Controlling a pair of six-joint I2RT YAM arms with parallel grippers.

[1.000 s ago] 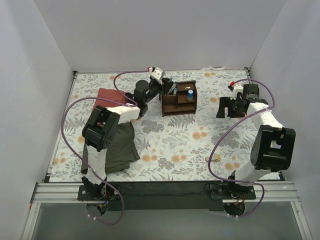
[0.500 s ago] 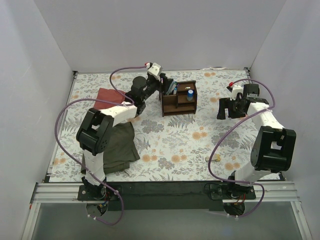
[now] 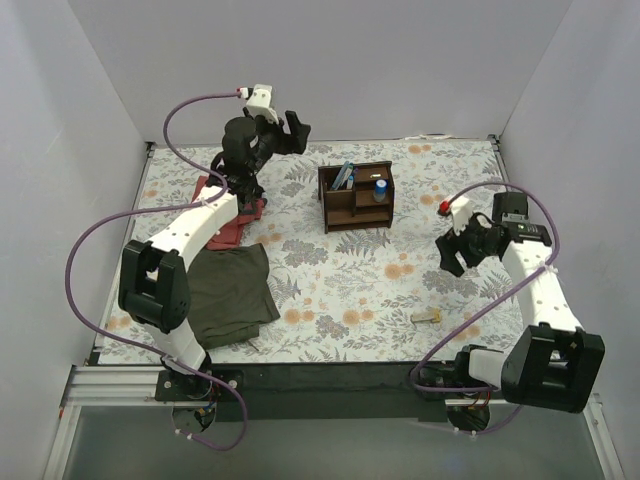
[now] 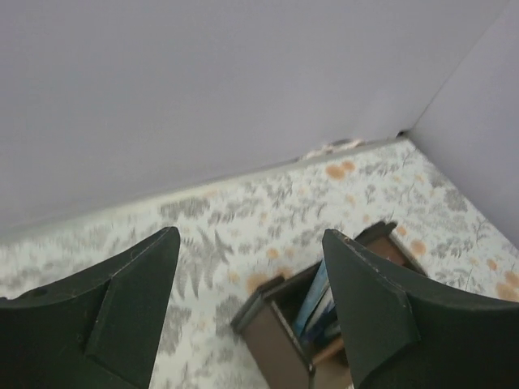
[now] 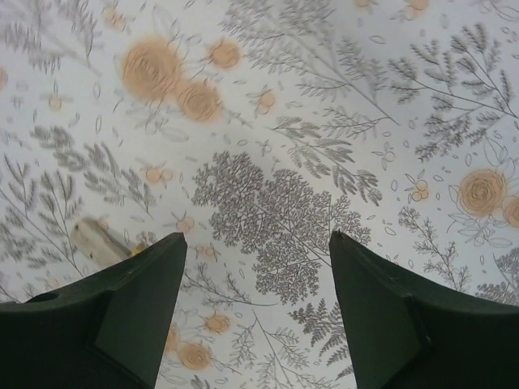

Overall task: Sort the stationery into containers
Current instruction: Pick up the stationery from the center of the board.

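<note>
The small dark brown wooden desk organiser (image 3: 355, 197) stands far back on the flowery table (image 3: 330, 270), near the middle. Thin blue and grey pens (image 3: 345, 176) stand in its far left box. The small blue-capped cylinder (image 3: 381, 190) sits in a box on its right side. So most of the job looks done, though I cannot tell if every pen is in there.

One thing is left out: the small beige eraser-like block (image 3: 427, 317). It lies flat on the table at the near right, well apart from the organiser.

The right gripper (image 3: 452, 256) hangs over the table near the block, a bit farther back. Its wrist view shows the fingers spread wide with nothing between them. The left gripper (image 3: 293, 130) is up high by the far wall, left of the organiser. It is spread wide and empty too.

The folded red cloth (image 3: 225, 215) and the olive cloth (image 3: 232, 292) lie on the left. They are not stationery.

I think the right gripper now needs to go down to the block, pinch it, and carry it to a free box.
</note>
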